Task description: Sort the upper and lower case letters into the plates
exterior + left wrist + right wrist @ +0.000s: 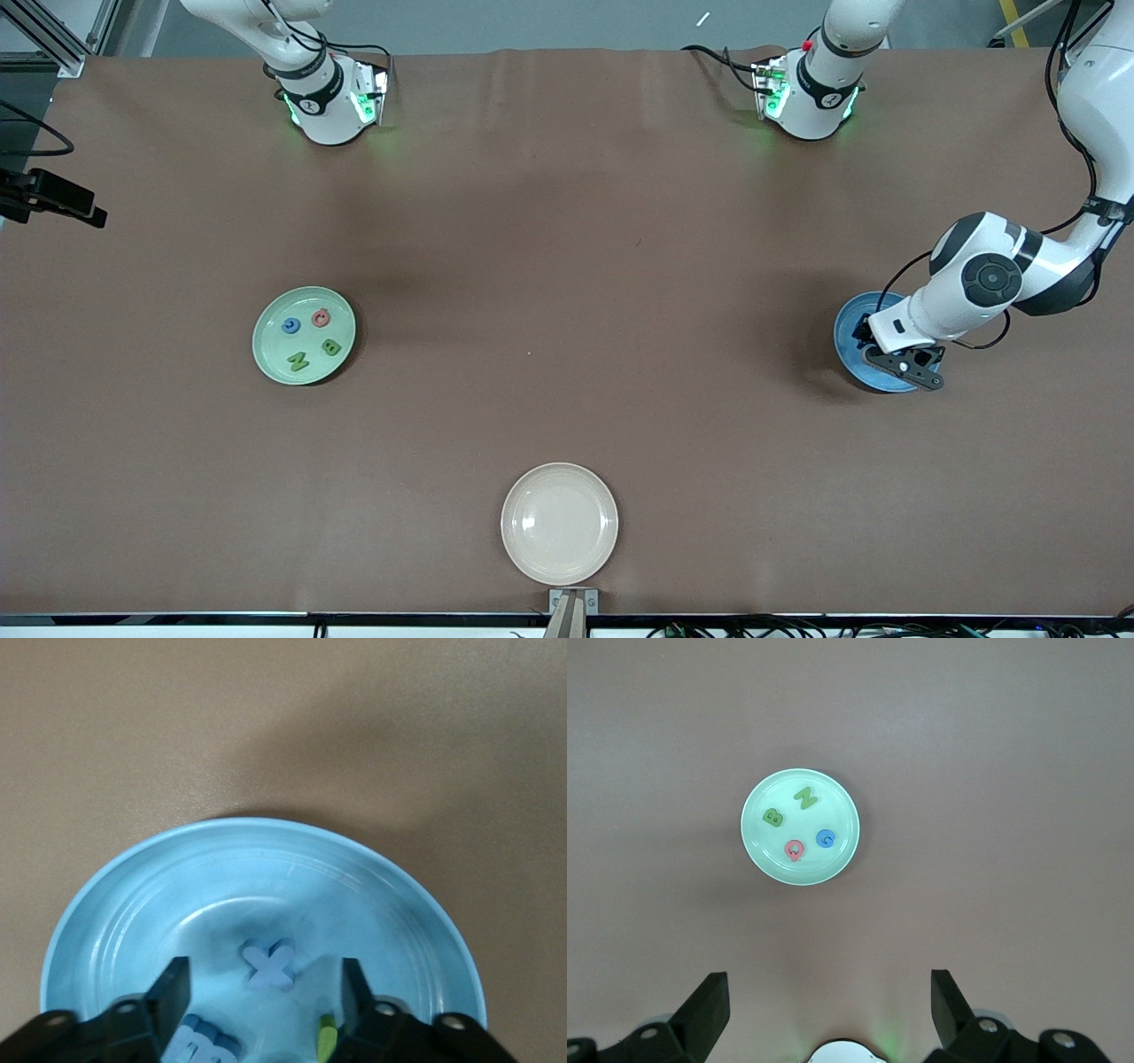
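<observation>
The left claw hangs low over the bright blue plate, which sits at the left arm's end of the bench, about three o'clock from the bench's centre in the front view. Its fingers are spread wide and hold nothing. Between them in the left wrist view lies a pale blue x near the plate's middle; a blue letter and a green letter show only in part by the fingers, too cut off to read.

The right claw waits high over bare bench near its arm's base, fingers also wide and empty. Its wrist view looks down on the mint green plate, at about nine o'clock from the bench's centre, carrying a green B, a green N, a blue G and a pink letter I cannot name. The cream plate at six o'clock is bare.

With four letters on the mint plate and at least three on the blue, sorting looks nearly or fully done. The letters look like light, chunky foam or plastic: stiff enough for a pinch, easily nudged on a smooth plate. A grip across the flat sides of a stroke, coming straight down, should suit best.
</observation>
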Controlling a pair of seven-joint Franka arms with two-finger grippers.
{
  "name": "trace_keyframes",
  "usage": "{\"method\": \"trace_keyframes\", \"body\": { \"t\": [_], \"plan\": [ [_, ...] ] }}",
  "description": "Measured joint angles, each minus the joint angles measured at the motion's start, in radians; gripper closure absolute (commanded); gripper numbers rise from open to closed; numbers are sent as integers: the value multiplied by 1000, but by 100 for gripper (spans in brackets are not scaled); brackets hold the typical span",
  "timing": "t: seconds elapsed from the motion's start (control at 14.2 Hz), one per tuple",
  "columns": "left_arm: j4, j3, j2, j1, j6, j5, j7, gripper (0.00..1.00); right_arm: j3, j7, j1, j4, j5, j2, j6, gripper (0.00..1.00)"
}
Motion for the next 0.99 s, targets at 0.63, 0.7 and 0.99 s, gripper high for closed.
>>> {"method": "trace_keyframes", "body": {
  "t": [0.63, 0.7, 0.99],
  "plan": [
    [12, -165, -34, 136, -45, -123, -4, 1, 1, 0, 0, -35, 0, -22, 23, 0],
    [12, -187, -34, 161, -60, -125, -5, 1, 1, 0, 0, -38, 0, -25, 23, 0],
    [12, -205, -39, 180, -97, -181, -16, 1, 1, 0, 0, -67, 0, -37, 51, 0]
  ]
}}
